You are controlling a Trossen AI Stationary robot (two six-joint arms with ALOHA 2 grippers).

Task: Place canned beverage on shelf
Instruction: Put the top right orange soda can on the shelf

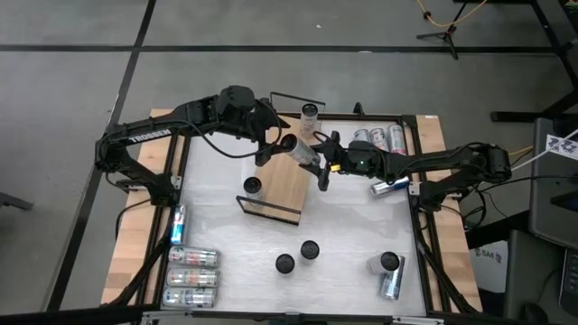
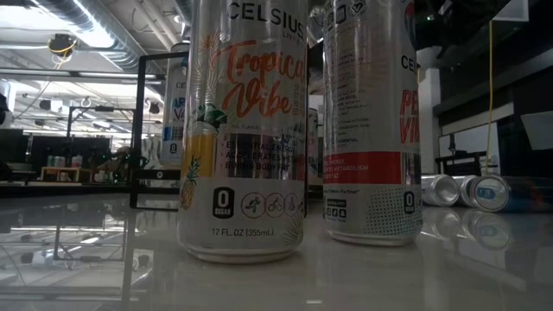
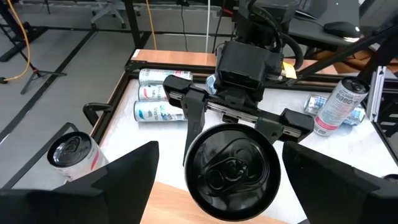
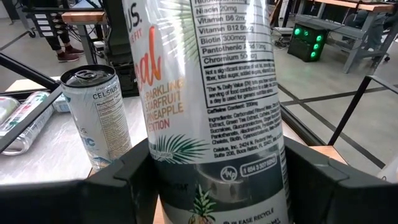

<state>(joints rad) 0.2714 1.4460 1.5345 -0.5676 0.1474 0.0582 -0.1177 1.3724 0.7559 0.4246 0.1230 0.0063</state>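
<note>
Low view: two upright cans (image 2: 242, 130) are seen closest, on the white table (image 2: 276, 285) and not on the shelf. In the high view, more cans are found along the near edge: a row lying flat (image 1: 191, 275) at the left corner, and a pair (image 1: 390, 271) at the right. None of these has been placed.

Farther in, the shelf (image 1: 287, 190) is seen at mid-table, with a black wire rail (image 1: 266, 208) at its near end. One upright can (image 1: 253, 187) stands at the board's edge by that rail, so one placement is judged done.

Above the shelf's far part, the can in hand (image 1: 301, 152) is held tilted, off the board. It is clamped round its body by the right claw (image 1: 318, 165), as is plain in the right wrist view. The left claw (image 1: 271, 147) is set at the can's top end with its fingers (image 3: 124, 180) spread wide, one on each side of the lid and apart from it. A handover or a steadying is judged to be under way. The setting down and the release are not yet done.

Beyond, another upright can (image 1: 310, 111) is seen by the far rail (image 1: 298, 97); whether it is on the board cannot be told. More cans (image 1: 379, 137) lie at the far right.
</note>
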